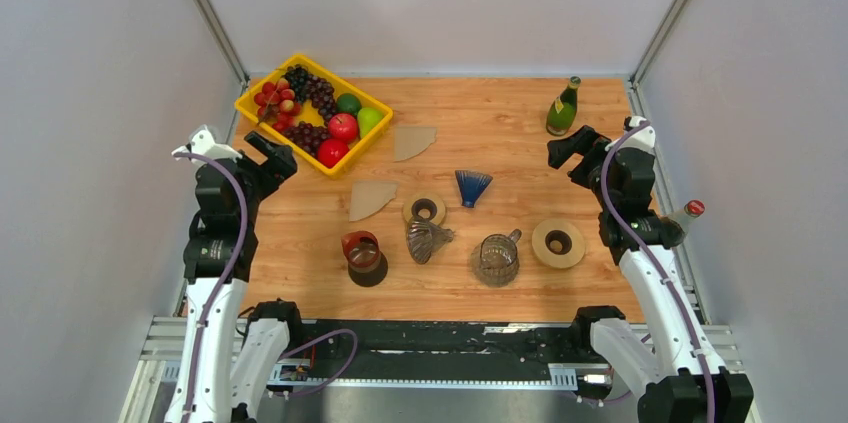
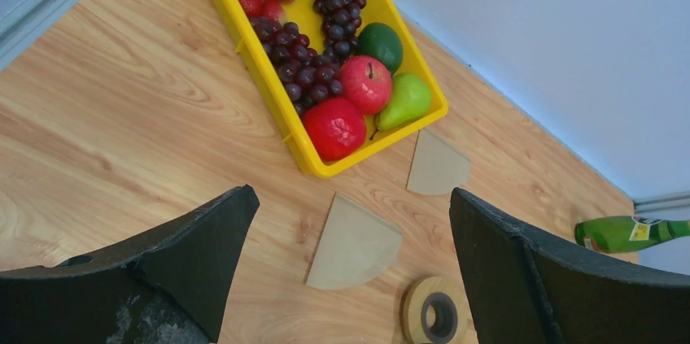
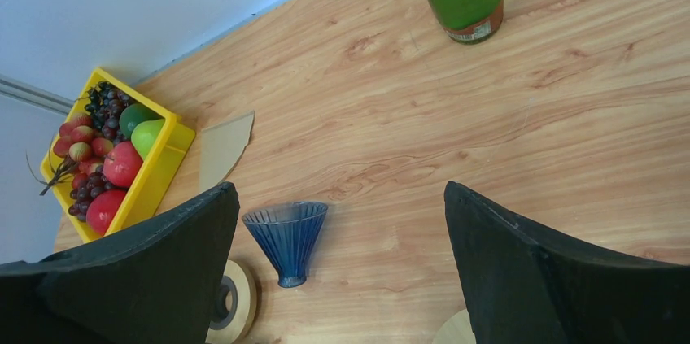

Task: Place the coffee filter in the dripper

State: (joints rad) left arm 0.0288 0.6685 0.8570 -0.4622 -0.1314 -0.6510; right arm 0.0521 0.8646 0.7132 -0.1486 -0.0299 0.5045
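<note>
Top external view has both arms raised at the sides of the counter point(image 1: 500, 118), well clear of the things laid out in the middle, so either arm could reach in unblocked. Two paper filters lie flat on the wood: the near filter point(image 1: 370, 199) just left of a wooden ring point(image 1: 425, 209), the far filter point(image 1: 412, 141) just beside the yellow tray point(image 1: 365, 138) of fruit. Neither is in a dripper yet. Several cone-shaped vessels sit in a loose row nearer the arms. The blue dripper point(image 1: 472, 186) lies on its side. Which vessel is meant for the filter I cannot tell, though the blue one seems likely. The left gripper point(image 1: 272, 155) hangs with its jaws wide apart, holding and touching nothing. Its wrist view frames the near filter between the fingers, which suits it for the pick. The right gripper point(image 1: 573, 148) is likewise spread wide and empty, near the green bottle point(image 1: 563, 108), looking toward the blue dripper.
</note>
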